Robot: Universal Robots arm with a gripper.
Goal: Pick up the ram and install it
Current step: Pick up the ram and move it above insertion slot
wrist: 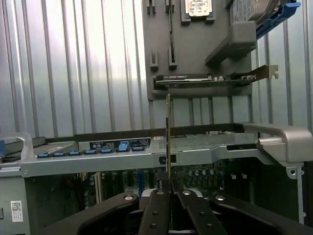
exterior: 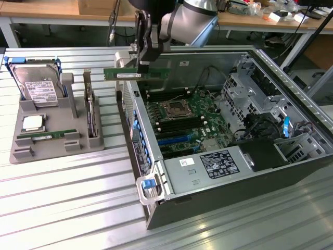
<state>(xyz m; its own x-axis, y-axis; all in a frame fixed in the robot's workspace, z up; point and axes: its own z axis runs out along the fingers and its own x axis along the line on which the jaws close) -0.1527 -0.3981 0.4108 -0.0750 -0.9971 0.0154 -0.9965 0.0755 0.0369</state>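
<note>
From my station I see the gripper clamped on the ram, its fingers pinching the stick's upper edge near the middle. The green stick hangs level, long edge down, in the air over the wall of the open computer case nearest the exterior view's left, clear of the motherboard below. In the wrist view I look along the ram edge-on, a thin upright line rising from between the black fingers. On the ribbed metal table, well to the exterior view's left of the case, stands a grey holder carrying a hard drive, a silver processor chip and a second green stick.
</note>
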